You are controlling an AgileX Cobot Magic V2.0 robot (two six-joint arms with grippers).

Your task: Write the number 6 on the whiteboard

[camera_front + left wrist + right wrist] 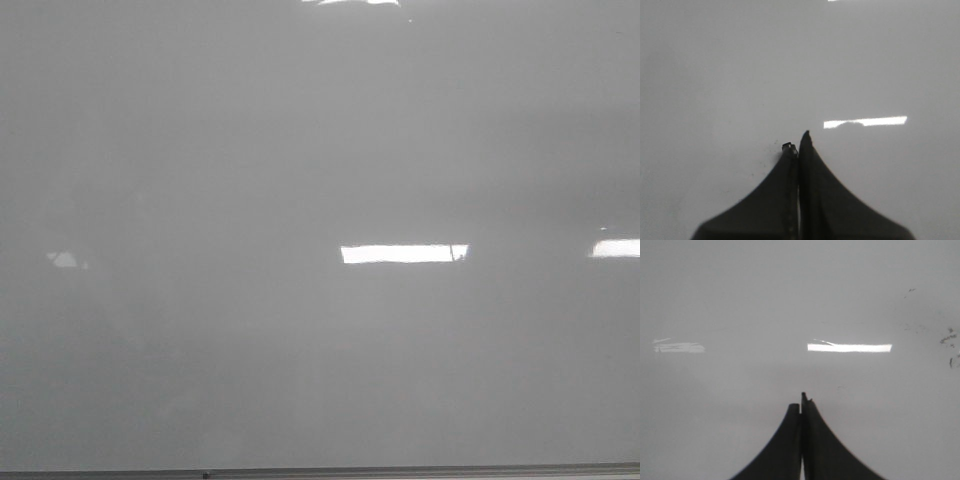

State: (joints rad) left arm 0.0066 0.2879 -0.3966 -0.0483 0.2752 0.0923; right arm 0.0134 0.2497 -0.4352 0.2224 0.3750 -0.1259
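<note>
Two grippers are visible, one per wrist view. The left gripper has both dark fingers pressed together along a thin seam, nothing visible between them; one fingertip ends in a point, the other carries a small squared tip. The right gripper is likewise drawn together, fingers meeting along a narrow line and gripping no object that can be seen.

Beyond each gripper lies one whiteboard, glossy pale grey. A few faint dark specks sit on the board just beside the left fingertips. In the right wrist view, a scatter of small dark marks lies well apart from the fingers (possibly ink residue; too small to tell).

In the front view the board fills the frame, with one thin dark frame edge along the bottom. Three bright rectangular reflections are counted there: one central, one at the right border, one at the top edge. The number 6 cannot be made out on the board in any view.
</note>
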